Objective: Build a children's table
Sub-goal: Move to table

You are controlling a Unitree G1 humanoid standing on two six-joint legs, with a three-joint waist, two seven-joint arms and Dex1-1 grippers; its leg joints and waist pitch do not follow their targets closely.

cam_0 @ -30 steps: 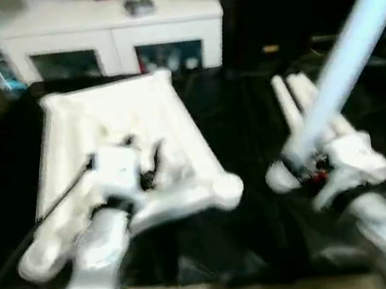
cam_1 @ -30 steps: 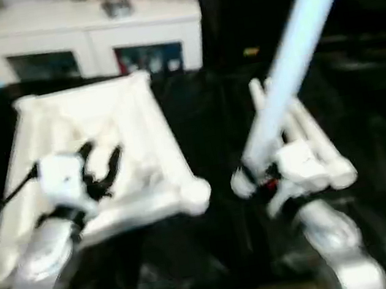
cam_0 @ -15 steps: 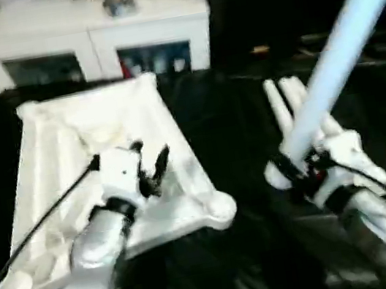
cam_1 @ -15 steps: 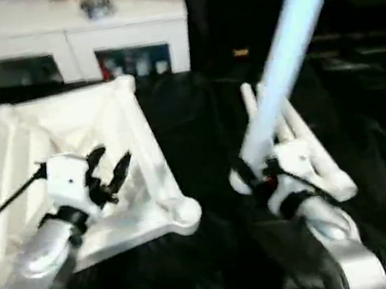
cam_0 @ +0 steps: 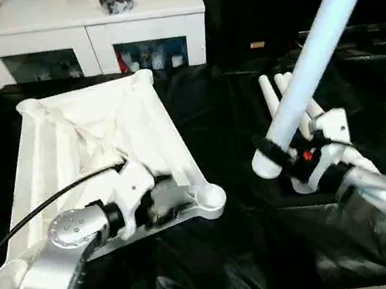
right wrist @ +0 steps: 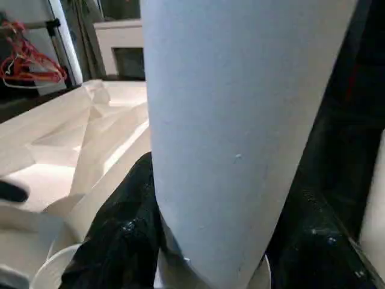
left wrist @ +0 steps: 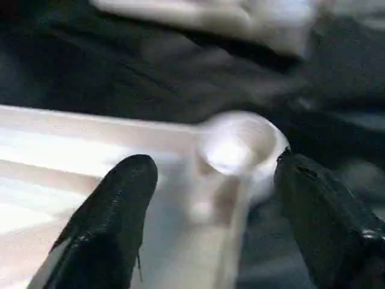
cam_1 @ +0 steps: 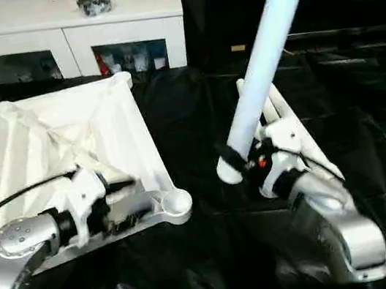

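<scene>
The white table top lies upside down on the black cloth, left of centre. My left gripper hangs low over its near right corner, just beside the round corner socket. In the left wrist view its black fingers stand wide apart on either side of the rim by that socket, open and holding nothing. My right gripper is shut on a long white leg near its thick end. The leg slants up and to the right. In the right wrist view the leg sits between both fingers.
Three more white legs lie side by side on the cloth behind my right gripper. A white cabinet with glass doors stands past the far edge of the black cloth. A strip of light floor shows at the bottom.
My left gripper has come down from over the middle of the table top to its near right corner, and its fingers have spread wider. The right gripper keeps its hold on the leg.
</scene>
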